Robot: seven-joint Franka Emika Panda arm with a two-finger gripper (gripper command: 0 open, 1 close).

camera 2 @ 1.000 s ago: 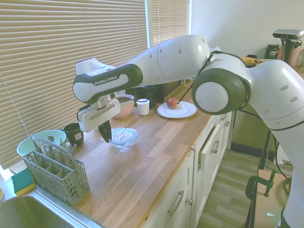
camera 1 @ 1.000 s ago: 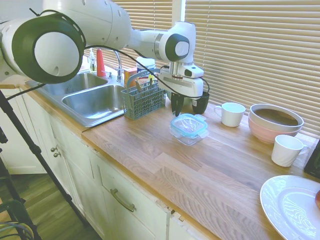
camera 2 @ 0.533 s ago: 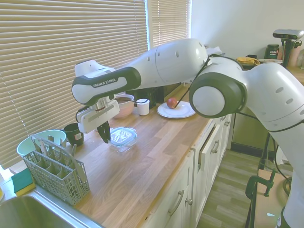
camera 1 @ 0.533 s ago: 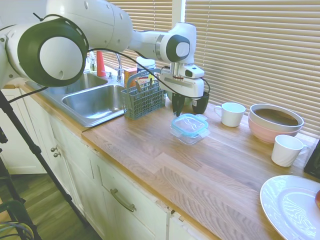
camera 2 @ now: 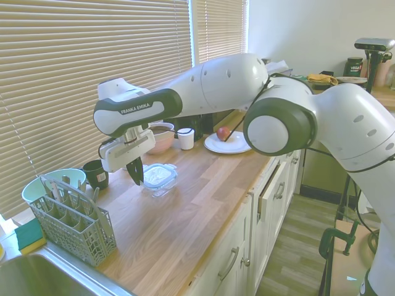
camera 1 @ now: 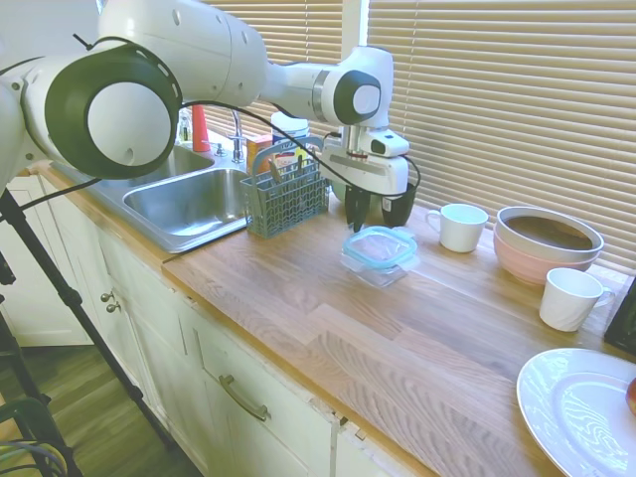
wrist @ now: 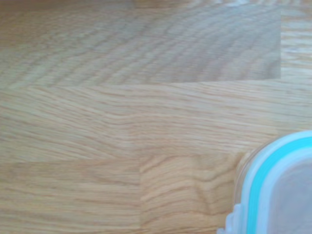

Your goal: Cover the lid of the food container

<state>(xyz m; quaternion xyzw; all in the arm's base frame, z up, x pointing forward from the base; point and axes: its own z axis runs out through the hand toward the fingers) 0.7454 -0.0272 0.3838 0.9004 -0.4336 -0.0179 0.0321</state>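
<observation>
On the wooden counter [camera 1: 328, 318], in the first exterior view, my gripper [camera 1: 358, 211] pinches the near-window edge of the lid [camera 1: 381, 246], which sits over the food container [camera 1: 376, 268]. From the second exterior view, my fingers are narrow on the lid [camera 2: 158, 174] beside a dark cup [camera 2: 95, 173]. My wrist view shows only the lid's teal rim [wrist: 265, 187] over wood grain.

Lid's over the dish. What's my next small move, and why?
Probably ease the tool straight down: the teal-rimmed clear lid, apparently pinched by its edge, hangs tilted just above the clear glass food container, roughly aligned but not seated.
</observation>
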